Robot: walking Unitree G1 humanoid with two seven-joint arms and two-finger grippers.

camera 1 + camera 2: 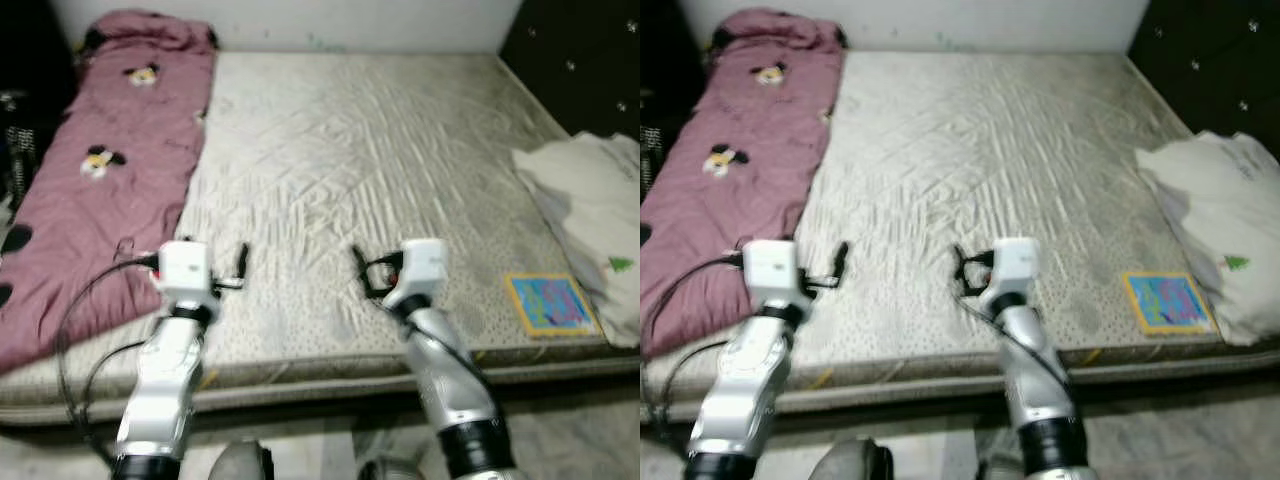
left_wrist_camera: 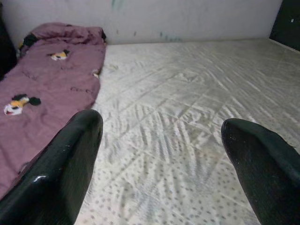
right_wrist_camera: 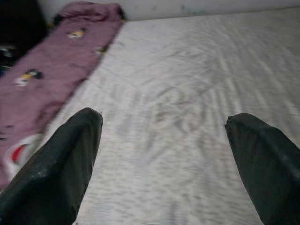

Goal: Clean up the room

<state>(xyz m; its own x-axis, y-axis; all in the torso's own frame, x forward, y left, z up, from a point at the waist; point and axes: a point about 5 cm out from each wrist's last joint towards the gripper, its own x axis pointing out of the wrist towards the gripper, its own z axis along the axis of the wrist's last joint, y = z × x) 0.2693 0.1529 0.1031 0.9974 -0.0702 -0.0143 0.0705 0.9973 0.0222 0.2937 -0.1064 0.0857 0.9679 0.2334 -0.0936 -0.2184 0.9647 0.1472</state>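
Roughly, by item:
Blanket (image 1: 110, 190): pink, cartoon-printed, stretched along the robot's left edge of the mattress (image 1: 360, 170) — long axis running from the near edge toward the far wall.
Left gripper (image 1: 238, 270): fingers spread apart, holding nothing, poised over the near part of the mattress just beside the blanket's inner edge.
Right gripper (image 1: 362, 272): fingers likewise parted and empty, near the middle of the bed's front edge.
White cloth (image 1: 590, 210): heaped at the robot's right edge, well apart from both grippers.
Colourful book (image 1: 548, 303): flat by the near right corner, touching the cloth's edge.
Nearer arm: left for the blanket, right for the book and cloth — judged from position.
Progress: probably early, nothing grasped yet.
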